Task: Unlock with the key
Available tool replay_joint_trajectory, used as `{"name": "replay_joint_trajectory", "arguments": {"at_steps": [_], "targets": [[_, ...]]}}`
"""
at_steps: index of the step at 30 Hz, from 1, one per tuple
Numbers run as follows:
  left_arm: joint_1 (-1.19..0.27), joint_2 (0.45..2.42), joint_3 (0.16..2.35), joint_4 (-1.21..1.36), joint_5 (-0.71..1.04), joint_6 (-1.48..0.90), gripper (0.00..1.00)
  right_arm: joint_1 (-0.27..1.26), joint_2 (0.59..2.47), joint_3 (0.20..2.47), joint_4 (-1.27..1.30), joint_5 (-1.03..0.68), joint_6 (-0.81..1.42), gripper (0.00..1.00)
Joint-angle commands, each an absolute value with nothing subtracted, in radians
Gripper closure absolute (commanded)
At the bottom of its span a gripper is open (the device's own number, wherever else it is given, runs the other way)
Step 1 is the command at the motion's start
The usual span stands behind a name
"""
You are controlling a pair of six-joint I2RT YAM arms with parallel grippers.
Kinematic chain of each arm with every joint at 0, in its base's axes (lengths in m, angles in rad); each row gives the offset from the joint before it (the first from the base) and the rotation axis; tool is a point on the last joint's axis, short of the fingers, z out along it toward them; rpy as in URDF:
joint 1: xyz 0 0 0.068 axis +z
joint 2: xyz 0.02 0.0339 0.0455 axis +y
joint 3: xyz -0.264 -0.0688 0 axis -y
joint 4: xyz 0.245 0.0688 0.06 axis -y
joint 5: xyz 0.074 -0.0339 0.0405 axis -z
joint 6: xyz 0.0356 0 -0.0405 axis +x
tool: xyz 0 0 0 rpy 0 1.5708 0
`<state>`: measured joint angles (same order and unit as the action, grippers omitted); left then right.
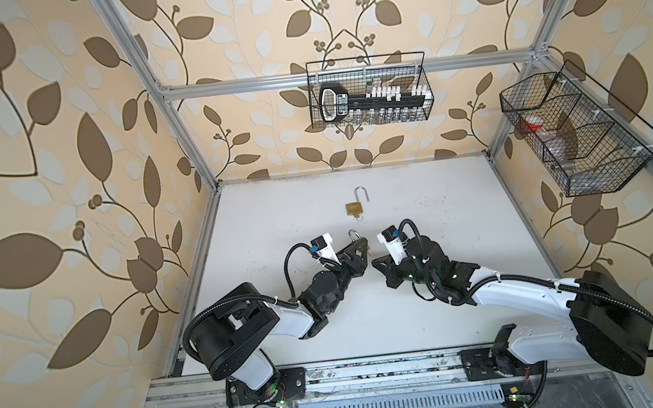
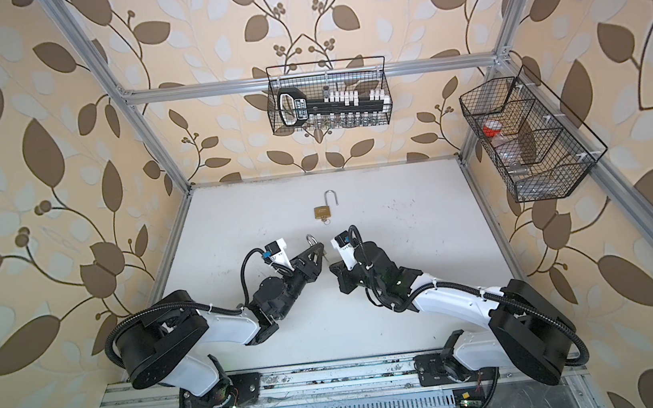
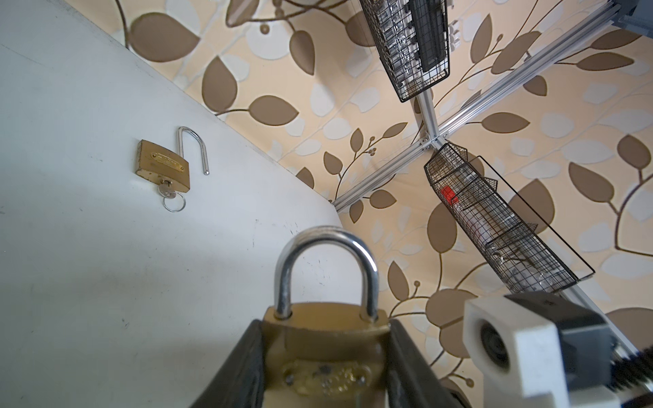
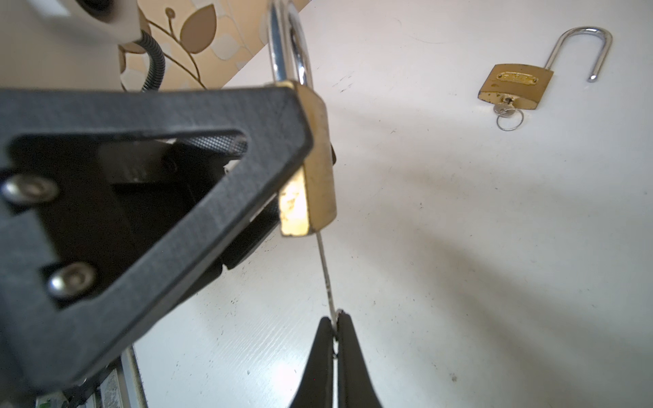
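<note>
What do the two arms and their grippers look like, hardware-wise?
The left arm and right arm match: white link shells, black joint housings, black corrugated conduit along each, tied with white zip ties. A white camera block sits at each wrist. The left gripper and right gripper have black triangular fingers; the left's show a central cut-out and two screw heads. No legible markings.
</note>
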<state>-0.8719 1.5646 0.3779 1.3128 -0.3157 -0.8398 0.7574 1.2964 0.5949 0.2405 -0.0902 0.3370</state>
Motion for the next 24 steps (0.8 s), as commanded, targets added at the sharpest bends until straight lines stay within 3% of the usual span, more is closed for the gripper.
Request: {"name": "replay_joint_trajectory", "arguments": {"at_steps": [1, 24], "targets": [[-0.885, 1.566, 0.416, 1.424, -0.313, -0.827, 1.00, 0.750, 1.303, 0.615, 0.259, -0.109, 0.346, 1.00], [-0.897, 1.618, 0.420, 1.424, -0.301, -0.843, 1.00, 0.700, 1.275, 0.581, 0.302, -0.155, 0.387, 1.00]]}}
